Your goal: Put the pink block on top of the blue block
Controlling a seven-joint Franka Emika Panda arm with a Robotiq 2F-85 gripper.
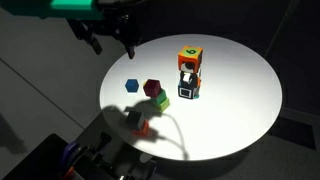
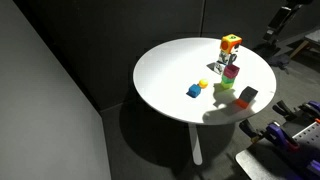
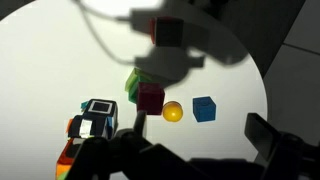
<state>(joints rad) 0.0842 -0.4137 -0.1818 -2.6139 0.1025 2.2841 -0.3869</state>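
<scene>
The pink block (image 3: 150,97) sits on a stack on the white round table (image 1: 240,110), on top of a green cube (image 3: 135,80). It also shows in an exterior view (image 1: 152,88). The blue block (image 3: 204,108) stands alone a short way from it and shows in both exterior views (image 1: 132,86) (image 2: 194,91). A yellow ball (image 3: 173,111) lies between the two blocks. My gripper (image 3: 200,124) is open and empty. It hangs high above the table's far edge in an exterior view (image 1: 113,45), well away from both blocks.
A stack of cubes (image 1: 189,70) stands beside the pink block: an orange and green one on top, a black-and-white patterned cube (image 3: 97,110) at the bottom. An orange-red cube with a dark grey cube on top sits in shadow near the robot base. The green cube shows in another view (image 2: 222,85).
</scene>
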